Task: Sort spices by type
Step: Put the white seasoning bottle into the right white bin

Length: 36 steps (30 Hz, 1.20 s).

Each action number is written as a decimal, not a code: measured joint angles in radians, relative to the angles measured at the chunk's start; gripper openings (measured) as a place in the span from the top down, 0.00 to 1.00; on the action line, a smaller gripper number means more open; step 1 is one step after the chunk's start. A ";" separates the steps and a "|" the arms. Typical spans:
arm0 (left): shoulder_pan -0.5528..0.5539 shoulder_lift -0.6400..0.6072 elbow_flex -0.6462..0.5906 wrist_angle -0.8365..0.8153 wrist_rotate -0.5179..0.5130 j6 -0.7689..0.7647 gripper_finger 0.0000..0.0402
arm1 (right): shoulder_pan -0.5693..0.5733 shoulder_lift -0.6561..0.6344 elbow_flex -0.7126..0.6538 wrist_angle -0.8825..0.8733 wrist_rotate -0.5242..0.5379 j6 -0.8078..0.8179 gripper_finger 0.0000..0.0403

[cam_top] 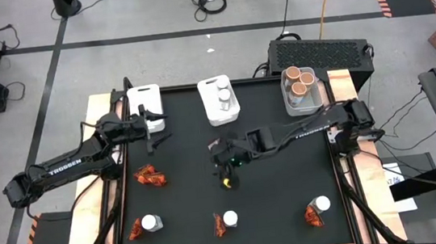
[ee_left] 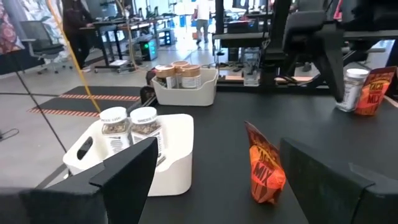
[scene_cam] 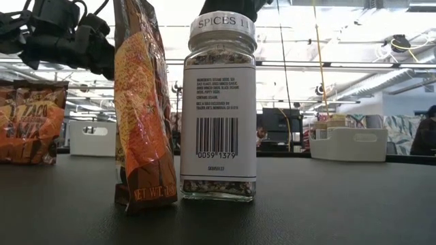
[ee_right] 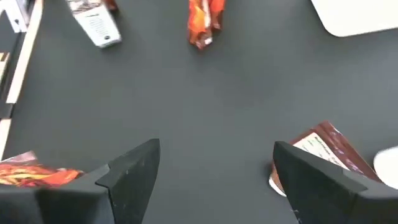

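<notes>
- My right fingers [cam_top: 224, 163] hang spread wide with nothing between them, over the middle of the black bench [cam_top: 282, 188], below the centre white rectangular bin [cam_top: 219, 101] that holds two clear white-lidded jars.
- My left fingers [cam_top: 154, 133] are also open and empty, just beside the left white bin [cam_top: 144, 102].
- The red-orange crinkly sachet [cam_top: 150, 176] stands upright on the bench down-left of the centre bin; its broad side looks to run roughly across the bench.
- That sachet is between my two arms, a little nearer the left fingers, I judge.
- Along the near edge stand three jar-and-sachet pairs; the middle clear jar [cam_top: 230, 218] is straight below my right fingers, so I judge it the right arm's easiest pick.
- Three tan-topped round tubs [cam_top: 299, 81] already sit in the right-hand light grey bin.
</notes>
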 joint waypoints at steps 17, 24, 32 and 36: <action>-0.098 0.000 0.000 -0.066 0.164 -0.054 0.16 | 0.051 -0.002 0.001 0.084 0.000 -0.031 0.23; -0.220 0.000 0.000 -0.102 0.114 -0.054 0.16 | 0.080 -0.005 0.001 -0.062 0.003 -0.011 0.23; -0.347 0.000 0.000 -0.065 -0.094 -0.077 0.16 | 0.094 -0.107 0.002 -0.362 0.009 0.266 0.23; -0.385 0.000 0.000 -0.050 -0.146 -0.074 0.16 | 0.111 -0.154 0.002 -0.668 0.004 0.525 0.23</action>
